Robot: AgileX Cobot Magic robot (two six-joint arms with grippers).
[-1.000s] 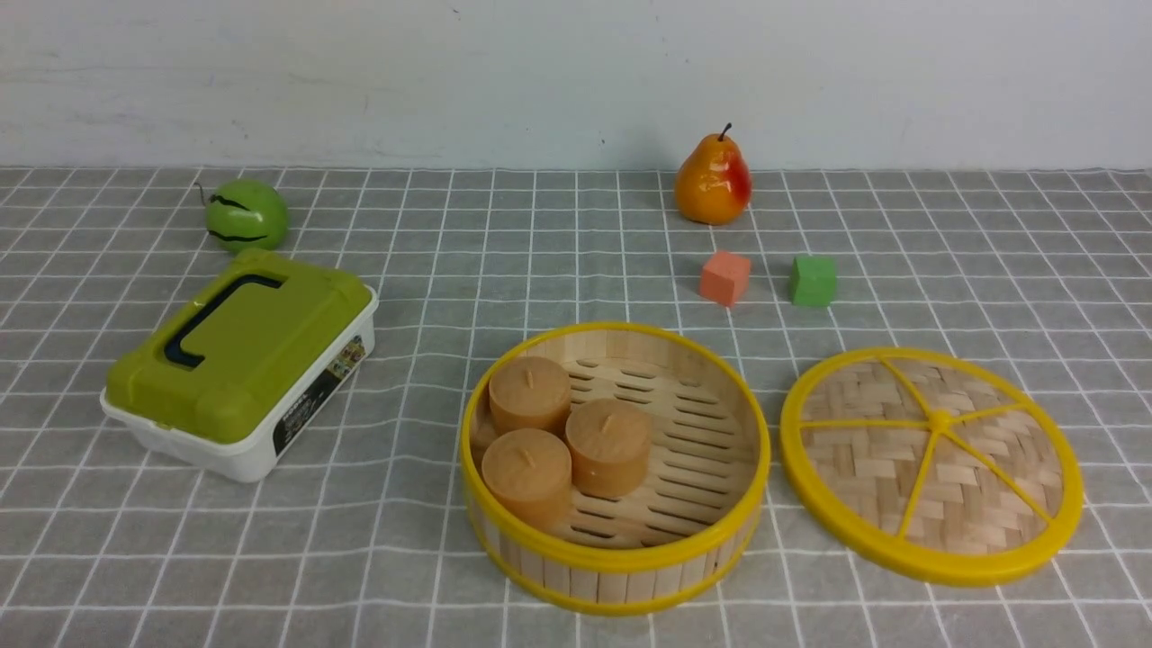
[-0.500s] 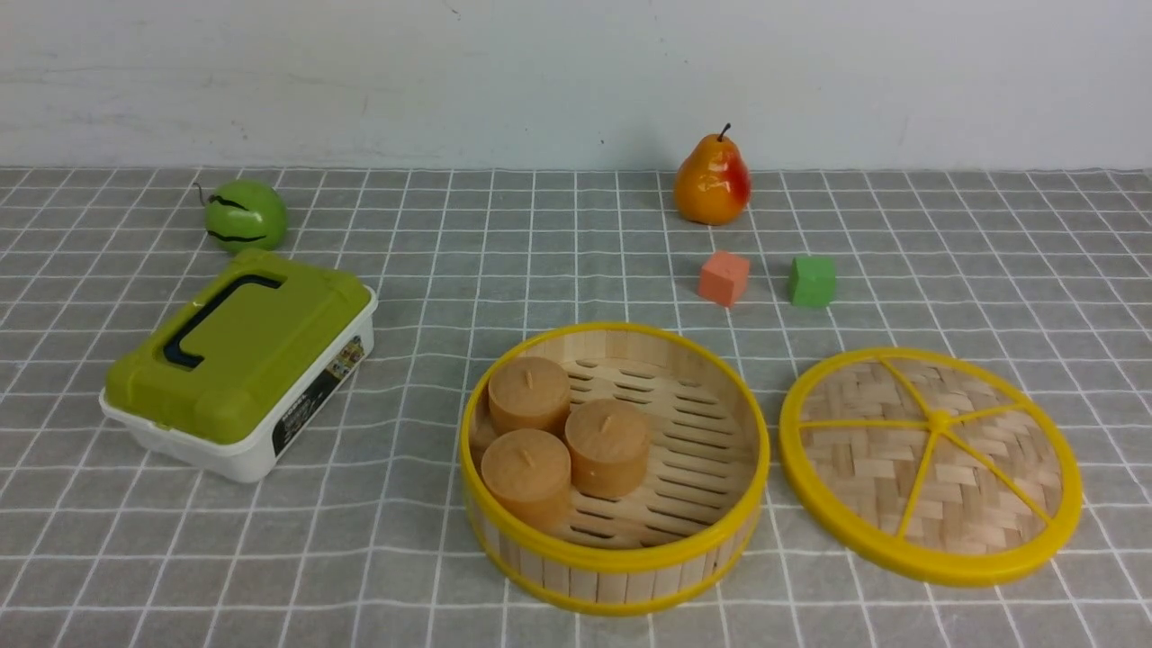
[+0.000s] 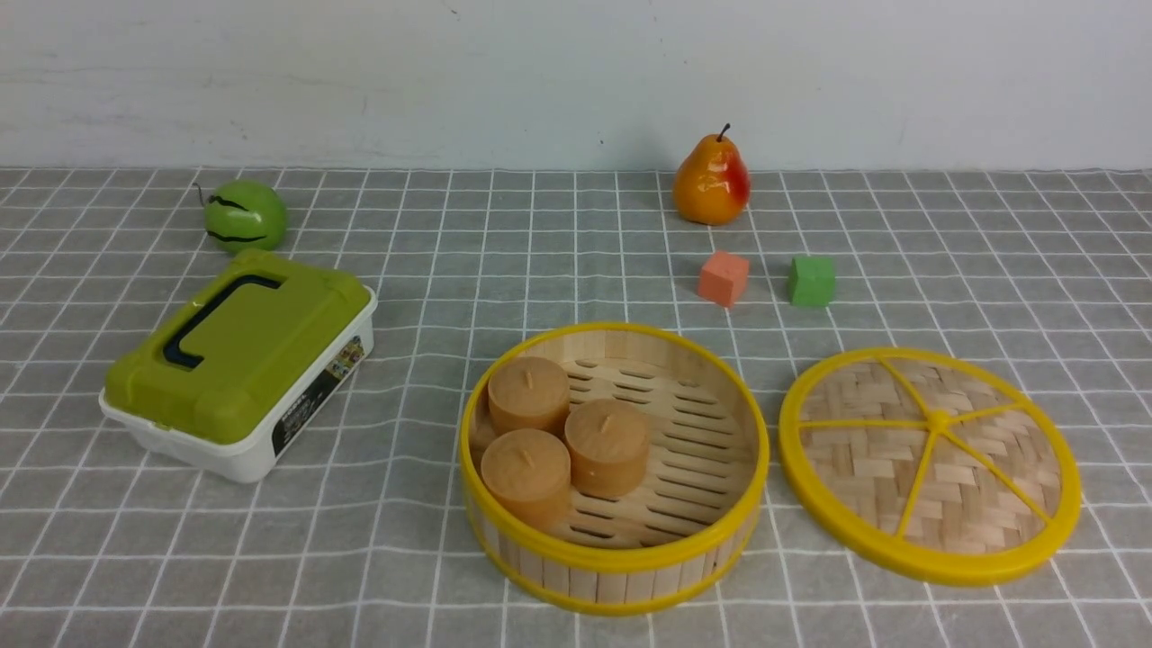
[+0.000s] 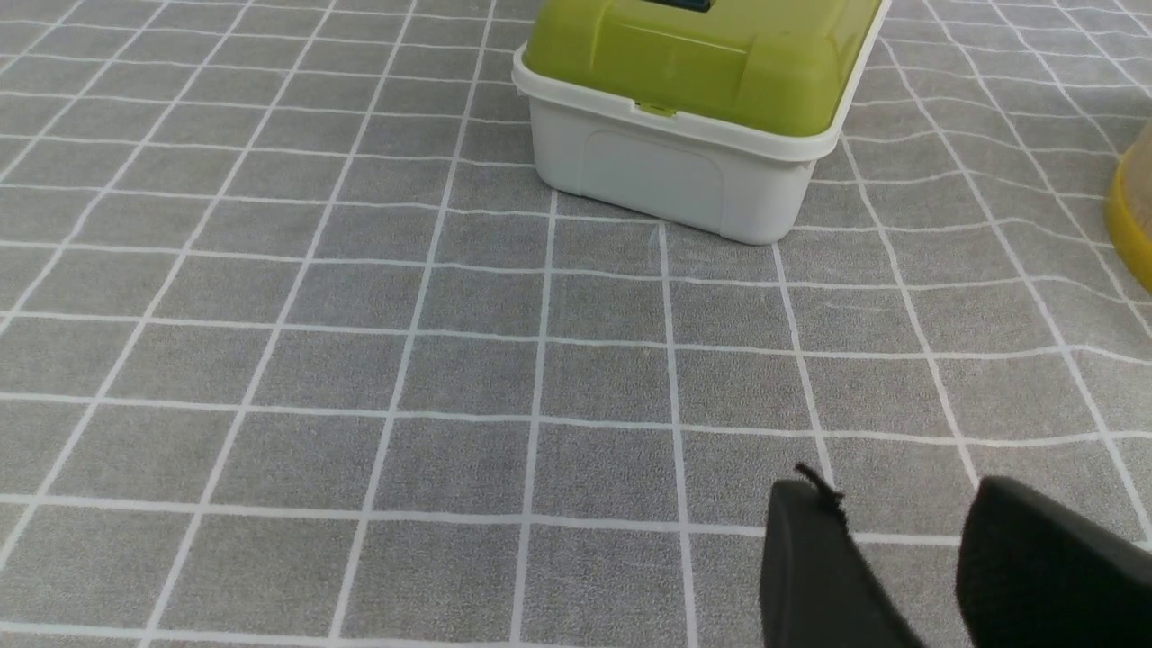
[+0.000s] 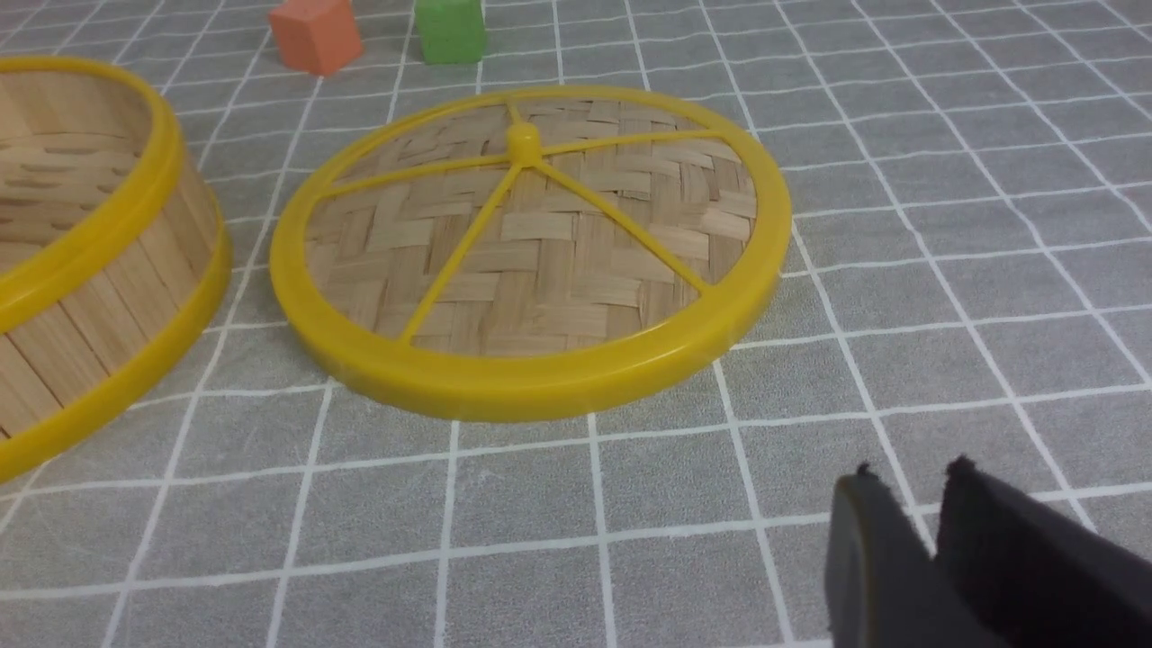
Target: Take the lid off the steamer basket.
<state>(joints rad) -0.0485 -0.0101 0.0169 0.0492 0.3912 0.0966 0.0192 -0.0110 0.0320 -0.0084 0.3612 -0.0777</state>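
Observation:
The steamer basket (image 3: 615,576) stands open at the front middle, with three tan cylinders (image 3: 608,445) on its slat floor. The lid (image 3: 931,463) lies flat on the cloth just right of the basket, apart from it. Neither gripper shows in the front view. In the right wrist view my right gripper (image 5: 913,477) is slightly open and empty, low over the cloth short of the lid (image 5: 540,243), with the basket (image 5: 90,297) beside the lid. In the left wrist view my left gripper (image 4: 900,504) is open and empty over bare cloth; a sliver of the basket's rim (image 4: 1134,216) shows at the picture's edge.
A white box with an olive-green lid (image 3: 238,360) sits at the left, also in the left wrist view (image 4: 693,108). A small striped watermelon lies behind it. A pear (image 3: 712,182), an orange cube (image 3: 724,278) and a green cube (image 3: 812,281) stand beyond the basket.

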